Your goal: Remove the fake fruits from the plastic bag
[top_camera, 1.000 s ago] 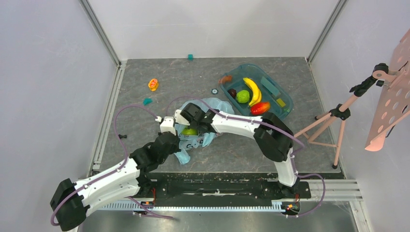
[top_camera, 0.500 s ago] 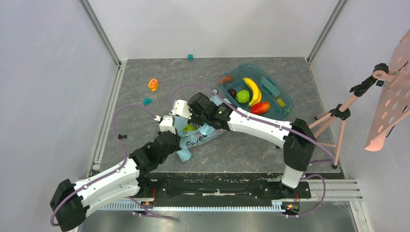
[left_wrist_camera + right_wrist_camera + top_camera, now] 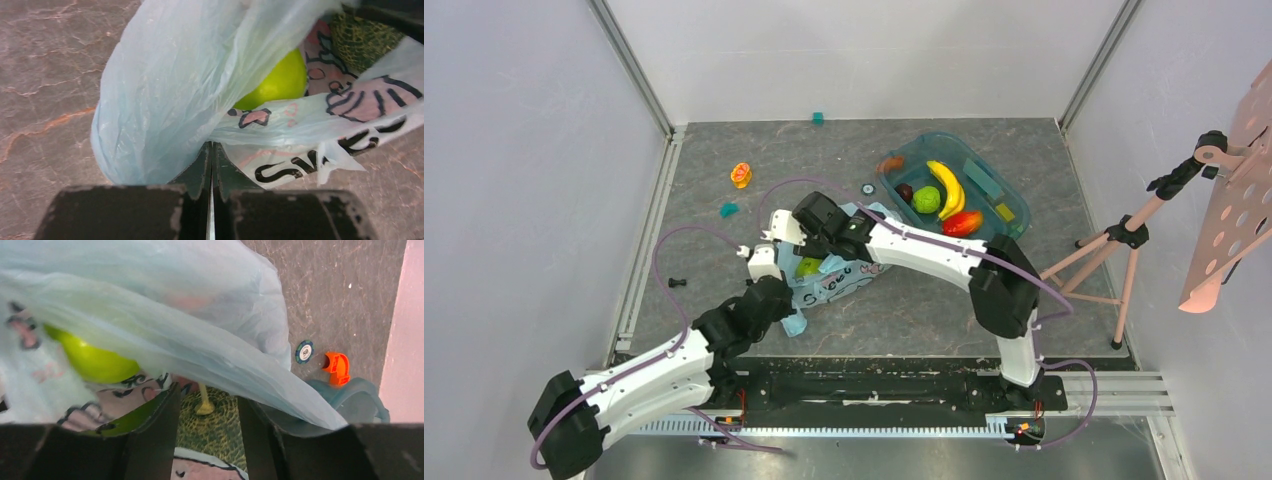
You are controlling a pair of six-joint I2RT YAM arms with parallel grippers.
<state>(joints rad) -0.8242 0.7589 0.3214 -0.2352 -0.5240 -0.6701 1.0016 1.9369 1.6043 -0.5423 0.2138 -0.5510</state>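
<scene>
The light-blue plastic bag point(image 3: 849, 278) lies at the table's middle, printed side up. My left gripper point(image 3: 782, 280) is shut on a fold of the bag point(image 3: 165, 90) at its near edge, fingertips point(image 3: 211, 147) pressed together. A green apple point(image 3: 280, 82) shows through the bag's mouth, with the netted melon point(image 3: 365, 40) beside it. My right gripper point(image 3: 817, 250) reaches into the bag from the far side. Its jaws point(image 3: 207, 395) stand apart on either side of the melon point(image 3: 210, 430) and its stem, under the bag's film point(image 3: 175, 305). The apple point(image 3: 95, 360) lies to the left.
A teal tray point(image 3: 1014, 205) at the back right holds a banana point(image 3: 946, 187), a red-orange mango point(image 3: 962, 222) and a green fruit point(image 3: 926, 199). An orange piece point(image 3: 741, 175) and a teal block point(image 3: 728, 209) lie left of the bag. A tripod point(image 3: 1114, 240) stands right.
My right gripper has risen and moved slightly left, and its jaws have parted. The bag shifted slightly left. My left gripper kept its hold.
</scene>
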